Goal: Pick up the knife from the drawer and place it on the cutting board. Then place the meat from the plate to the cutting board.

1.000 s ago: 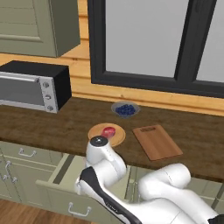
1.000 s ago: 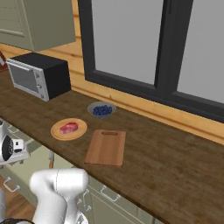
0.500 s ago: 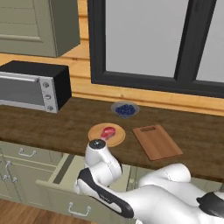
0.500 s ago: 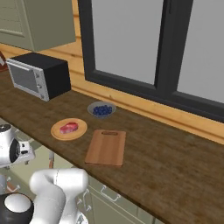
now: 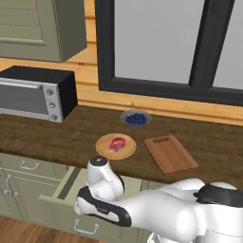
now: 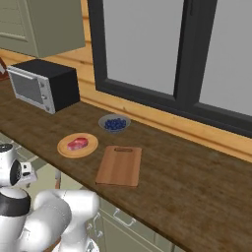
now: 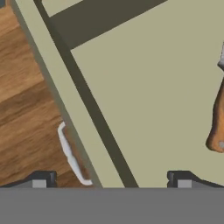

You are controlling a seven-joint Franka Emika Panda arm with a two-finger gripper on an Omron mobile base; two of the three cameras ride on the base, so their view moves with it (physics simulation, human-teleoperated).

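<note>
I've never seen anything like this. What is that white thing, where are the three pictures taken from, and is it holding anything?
It is a white robot arm, rendered in a simulated kitchen. Two cameras ride behind it, left and right. The third sits on its hand, looking down into an open drawer, where a knife handle shows at the edge. The end effector is open and holds nothing. On the counter lie a wooden plate with raw meat, a cutting board, a glass bowl of berries and a toaster oven.

Dark-framed window (image 5: pixel 171 42), wood-plank wall (image 5: pixel 90 90), brown counter (image 6: pixel 197 192), sage cabinets (image 5: pixel 42 26).
</note>
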